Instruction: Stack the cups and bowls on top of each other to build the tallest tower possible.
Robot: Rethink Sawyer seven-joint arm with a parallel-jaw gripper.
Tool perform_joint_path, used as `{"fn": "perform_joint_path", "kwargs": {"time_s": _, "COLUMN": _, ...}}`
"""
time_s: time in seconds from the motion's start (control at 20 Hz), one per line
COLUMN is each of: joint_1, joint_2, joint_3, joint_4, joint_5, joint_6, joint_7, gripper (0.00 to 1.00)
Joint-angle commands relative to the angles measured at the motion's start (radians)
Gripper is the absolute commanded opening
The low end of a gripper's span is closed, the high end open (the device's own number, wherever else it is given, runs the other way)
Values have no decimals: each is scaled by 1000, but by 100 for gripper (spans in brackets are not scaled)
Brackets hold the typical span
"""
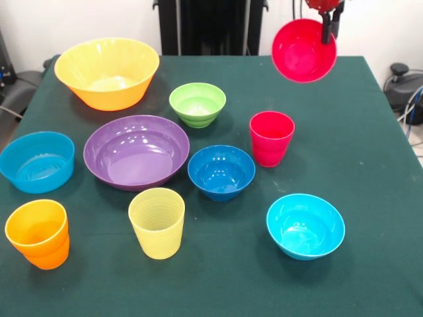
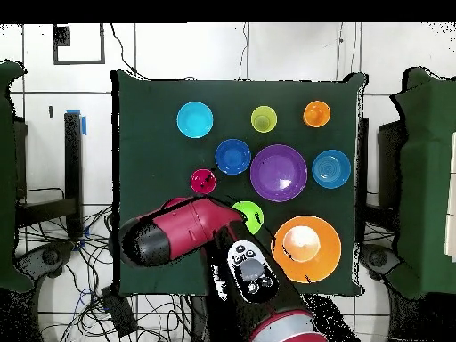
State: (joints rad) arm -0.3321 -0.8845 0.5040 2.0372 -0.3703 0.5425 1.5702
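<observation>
Claw (image 1: 328,28) is pinching red bowl (image 1: 304,50) by its rim, holding it tilted, mouth facing front, high over the bench's (image 1: 370,132) far corner | red cup (image 1: 271,137) is standing upright below, nearer, slightly toward centre | open room is lying around the cup; blue bowl (image 1: 221,172) is sitting nearest.

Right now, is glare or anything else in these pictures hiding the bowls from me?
Front view: bright glare streaks on the purple bowl and dark blue bowl, but their outlines stay clear; the gripper holds the red bowl tilted, wholly in view near the top edge. Overhead view: the arm hides the red bowl and partly covers the lime green bowl.
</observation>
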Motion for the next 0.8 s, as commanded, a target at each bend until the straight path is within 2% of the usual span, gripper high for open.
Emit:
{"fn": "perform_joint_path", "kwargs": {"time_s": 0.05, "joint_1": 43, "joint_2": 19, "joint_3": -51, "joint_4": 70, "joint_5": 4, "joint_6": -86, "joint_7": 184, "gripper": 0}}
{"fn": "perform_joint_path", "kwargs": {"time_s": 0.8, "joint_1": 164, "joint_2": 14, "joint_3": -99, "joint_4": 101, "joint_5": 36, "joint_6": -145, "joint_7": 285, "gripper": 0}}
